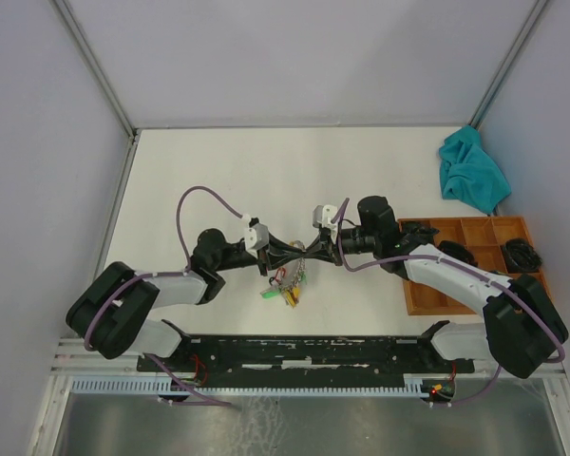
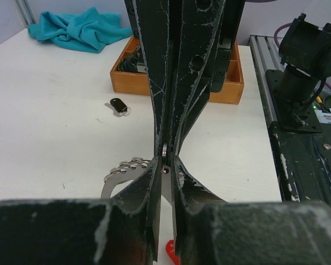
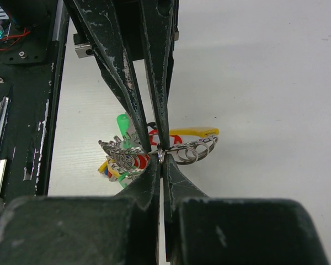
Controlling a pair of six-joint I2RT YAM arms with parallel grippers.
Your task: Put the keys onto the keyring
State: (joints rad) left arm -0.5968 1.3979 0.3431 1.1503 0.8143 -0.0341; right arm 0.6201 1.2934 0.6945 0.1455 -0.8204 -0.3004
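The keyring (image 1: 291, 277) is a silvery ring with red, yellow, green and blue tags, and it hangs between the two grippers. My left gripper (image 1: 298, 251) is shut on its flat metal band (image 2: 164, 171). My right gripper (image 1: 315, 249) is shut on a small silvery ring (image 3: 161, 156) at the band, tip to tip with the left fingers (image 3: 127, 83). A green key head (image 3: 122, 121) shows behind the bunch; I cannot tell whether it is loose. The black key (image 2: 117, 105) lies loose on the table. The ring's arc (image 2: 120, 170) shows left of my left fingers.
A wooden compartment tray (image 1: 513, 231) with dark items stands at the right, also in the left wrist view (image 2: 127, 83). A teal cloth (image 1: 471, 173) lies at the back right. The black rail (image 1: 304, 353) runs along the near edge.
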